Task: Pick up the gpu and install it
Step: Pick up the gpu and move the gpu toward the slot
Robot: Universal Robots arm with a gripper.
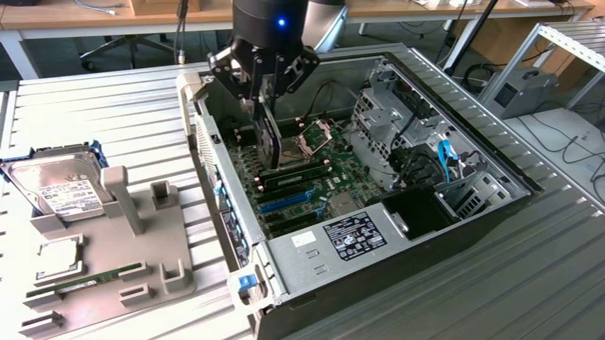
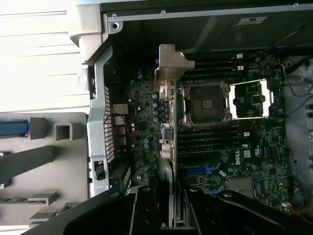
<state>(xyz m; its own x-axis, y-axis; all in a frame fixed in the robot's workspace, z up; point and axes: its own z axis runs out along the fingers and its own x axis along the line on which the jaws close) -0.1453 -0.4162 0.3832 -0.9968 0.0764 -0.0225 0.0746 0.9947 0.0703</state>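
Partly closed, the black tool [image 1: 263,95] clamps the thin black rectangular gpu [image 1: 268,138] upright, edge-down over the green motherboard [image 1: 331,177] inside the open computer case [image 1: 444,241].

The open case [image 1: 397,273] is seen obliquely from above; from the wrist, past the hand [image 2: 169,198], its motherboard [image 2: 254,147] is viewed closely.

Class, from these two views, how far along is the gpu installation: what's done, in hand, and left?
Done: the thin black gpu card with silvery metal bracket is picked up. In hand: the black gripper clamps it upright over the green motherboard. Left: it is not yet seated in the board.
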